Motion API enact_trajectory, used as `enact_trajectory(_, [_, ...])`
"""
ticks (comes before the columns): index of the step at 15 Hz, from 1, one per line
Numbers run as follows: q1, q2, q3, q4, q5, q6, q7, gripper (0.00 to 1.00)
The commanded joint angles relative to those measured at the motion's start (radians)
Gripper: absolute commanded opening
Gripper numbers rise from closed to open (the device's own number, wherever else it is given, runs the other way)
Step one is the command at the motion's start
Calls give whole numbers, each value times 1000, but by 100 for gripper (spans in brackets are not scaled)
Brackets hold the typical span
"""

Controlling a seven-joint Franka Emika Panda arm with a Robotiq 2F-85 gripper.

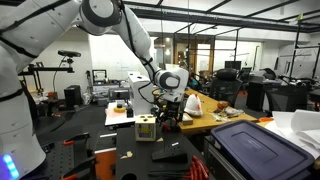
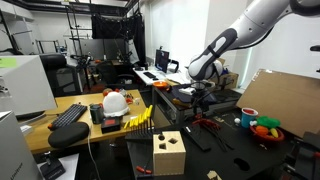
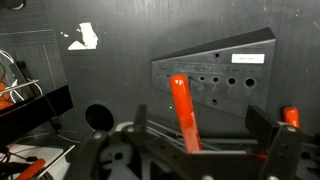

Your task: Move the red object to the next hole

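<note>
- The red-handled hex key is shown clearly only in the wrist view, seated in a left-hand hole of the grey block (image 3: 215, 65).
- The tool (image 3: 200, 140) is spread wide, its fingers either side of the key, apart from it.

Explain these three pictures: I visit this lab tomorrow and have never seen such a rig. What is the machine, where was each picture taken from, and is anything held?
The white jointed machine is a robot arm with a two-fingered gripper at its tip. Two pictures come from cameras standing in the room; the third comes from a camera on the wrist, looking down past the gripper. On the black table sit a wooden box and a grey block with holes; a red-handled hex key stands in the block. The gripper is open, one jaw either side of the key, so nothing is held.
</note>
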Motion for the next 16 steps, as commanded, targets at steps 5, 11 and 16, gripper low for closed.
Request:
enact_trajectory(5, [7,-3,8,-22,11,34,1,100])
enact_trajectory(11, [19,0,-10,-36,-11,45,7,100])
enact_trajectory(16, [21,-3,-11,-49,-21,61,-3,100])
